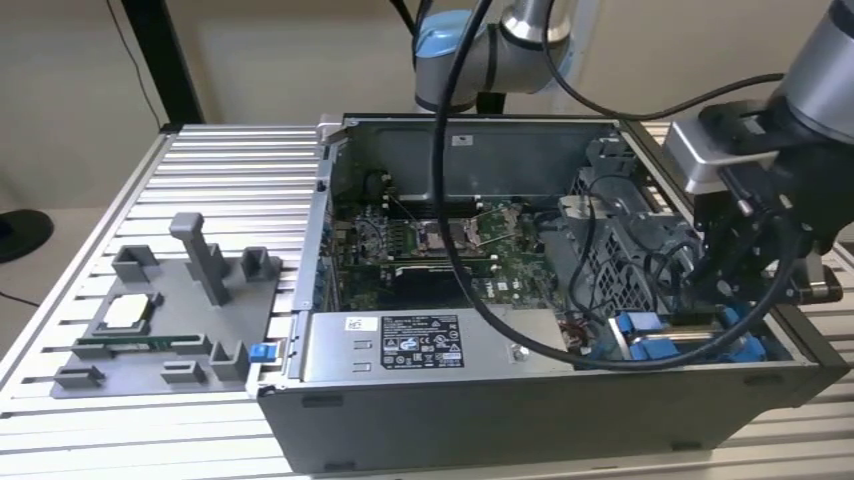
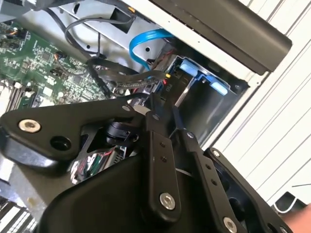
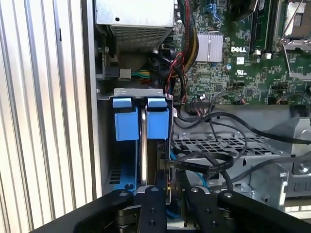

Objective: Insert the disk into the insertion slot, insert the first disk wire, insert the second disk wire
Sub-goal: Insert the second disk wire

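Twice checking alignment, judging by the crowding: keeping the black wire (image 3: 197, 163) square to the disk (image 3: 144, 141) and easing clear of the loose cables (image 3: 228, 127). Holding the gripper (image 3: 174, 177) narrow, seemingly pinching that wire's end. Finding the disk already sitting in the insertion slot (image 3: 138, 91), between blue tabs (image 3: 122, 119). Noting a white printed label (image 1: 420, 342) on the power supply box (image 1: 334, 350), leaving it unread.
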{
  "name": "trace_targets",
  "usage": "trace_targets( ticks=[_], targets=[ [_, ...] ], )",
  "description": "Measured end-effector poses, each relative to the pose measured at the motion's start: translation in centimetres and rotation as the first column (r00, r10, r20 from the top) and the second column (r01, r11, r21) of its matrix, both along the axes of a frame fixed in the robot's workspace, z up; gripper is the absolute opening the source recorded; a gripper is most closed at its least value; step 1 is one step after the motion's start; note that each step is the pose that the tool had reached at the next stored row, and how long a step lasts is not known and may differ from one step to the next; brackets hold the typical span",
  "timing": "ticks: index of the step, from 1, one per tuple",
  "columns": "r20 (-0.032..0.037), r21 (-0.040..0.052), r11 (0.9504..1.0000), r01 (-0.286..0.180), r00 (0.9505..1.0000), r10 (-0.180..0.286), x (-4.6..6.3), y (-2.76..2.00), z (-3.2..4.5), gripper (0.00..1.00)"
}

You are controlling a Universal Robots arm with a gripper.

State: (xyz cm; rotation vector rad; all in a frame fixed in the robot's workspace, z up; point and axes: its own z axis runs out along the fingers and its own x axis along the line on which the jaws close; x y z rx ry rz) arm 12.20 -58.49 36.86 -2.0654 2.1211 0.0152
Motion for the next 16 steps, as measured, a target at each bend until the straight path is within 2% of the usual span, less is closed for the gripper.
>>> trace_targets(
  ticks=[8,16],
  targets=[
    [-0.0001,-0.0004,1.0,0.0,1.0,0.0,0.0,0.0,3.57,1.0],
    [-0.0004,-0.0006,1.0,0.0,1.0,0.0,0.0,0.0,3.71,1.0]
  ],
)
